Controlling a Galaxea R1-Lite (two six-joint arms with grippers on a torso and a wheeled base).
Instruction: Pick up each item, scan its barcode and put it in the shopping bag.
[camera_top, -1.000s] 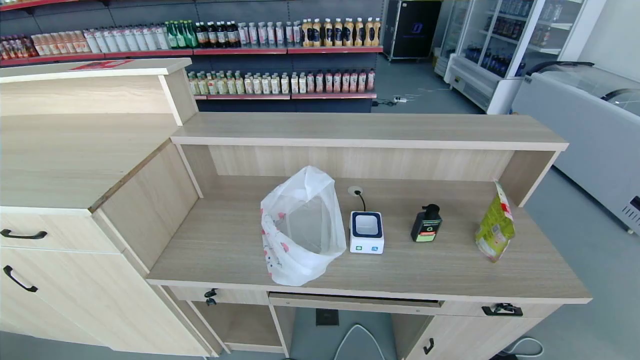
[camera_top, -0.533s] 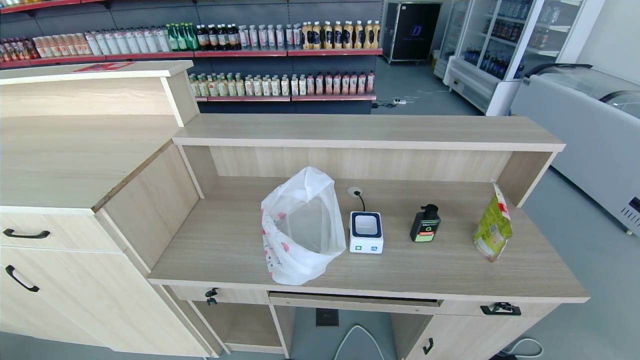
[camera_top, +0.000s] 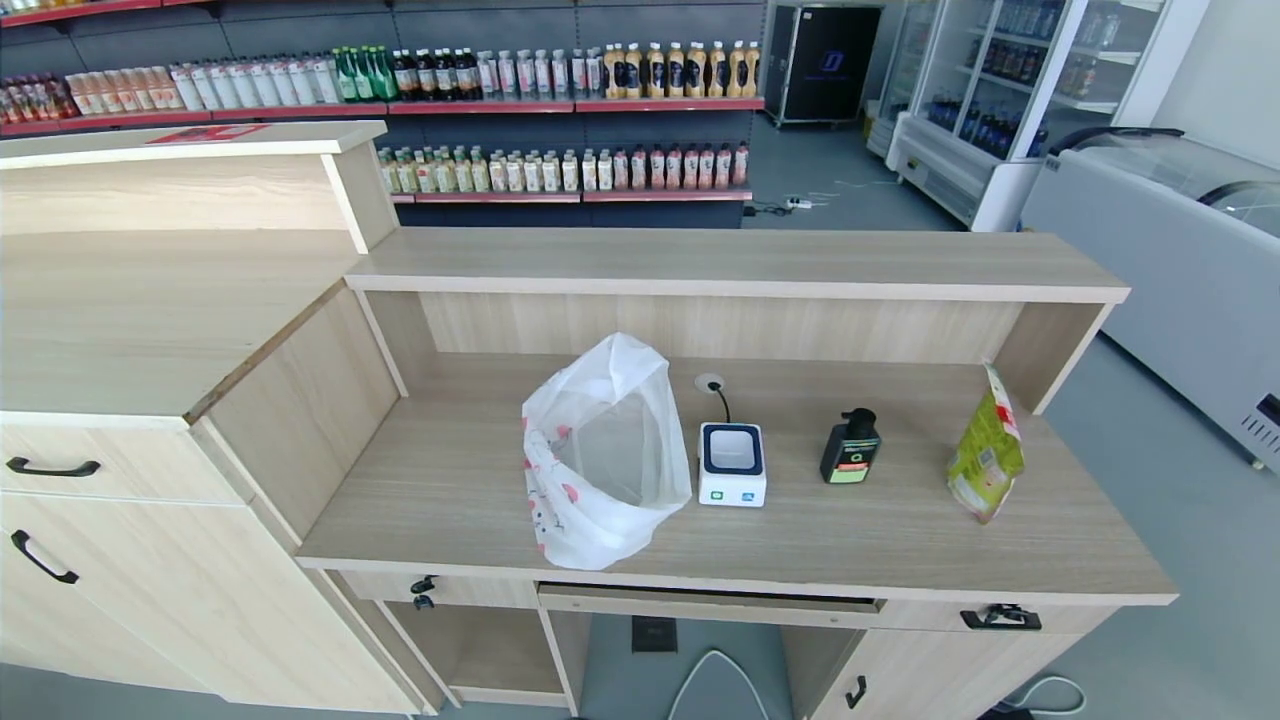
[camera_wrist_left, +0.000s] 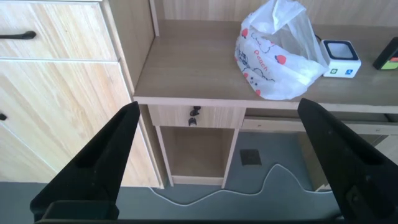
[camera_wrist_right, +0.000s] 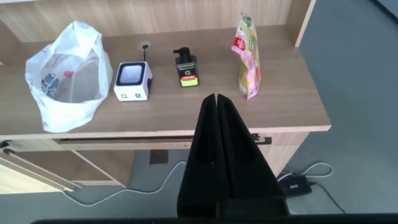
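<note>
A white plastic shopping bag stands open on the wooden counter, with a small white barcode scanner to its right. Further right are a black pump bottle and an upright green snack pouch. My left gripper is open wide and holds nothing. It hangs in front of the counter, on the side of the bag. My right gripper is shut on nothing, in front of the counter and level with the bottle and pouch.
A raised ledge runs along the back of the counter, and a taller cabinet walls its left side. The scanner's cable runs to a hole behind it. Drawers and an open knee space sit under the counter. Drink shelves and freezers stand beyond.
The head view shifted slightly a second ago and has held since. The bag, scanner, bottle and pouch have not moved.
</note>
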